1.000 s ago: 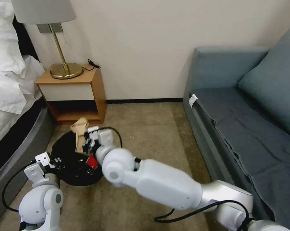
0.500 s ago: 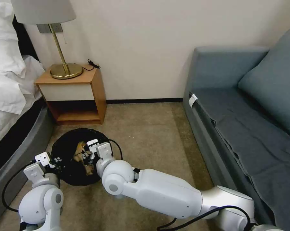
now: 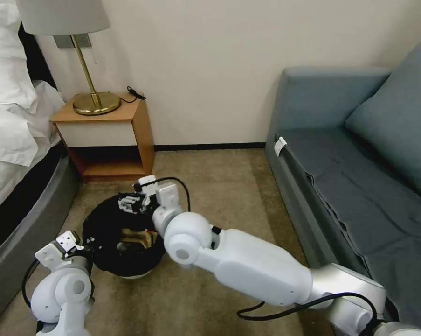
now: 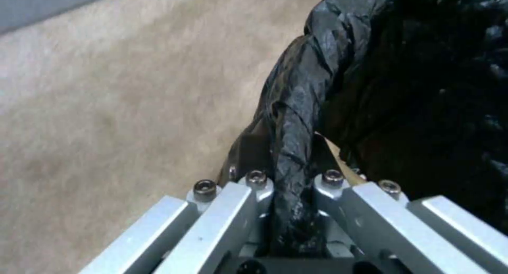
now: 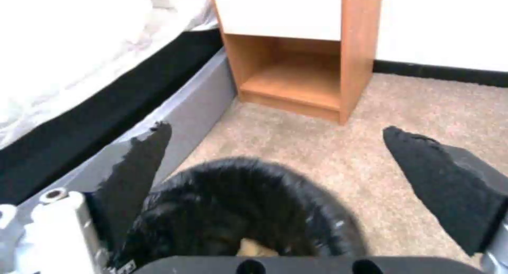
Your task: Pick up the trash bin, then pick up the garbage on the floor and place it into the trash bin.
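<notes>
While held just over the brown carpet [image 3: 210, 186] near the wooden nightstand [image 3: 140, 135], between the bed [image 3: 14, 186] and the blue sofa [image 3: 350, 177]: trash bin [image 3: 121, 235], round, white, lined with a black bag. Pinched at the bin's left rim by the left gripper [image 4: 291, 194], both fingers [image 4: 228, 210] pressed onto a fold of the bag. Just above the bin's far rim, close to the nightstand: right gripper [image 3: 128, 204], black fingertips [image 5: 450, 178] spread wide, holding nothing. Down inside the bin: tan paper scrap [image 5: 254, 248] and something red.
</notes>
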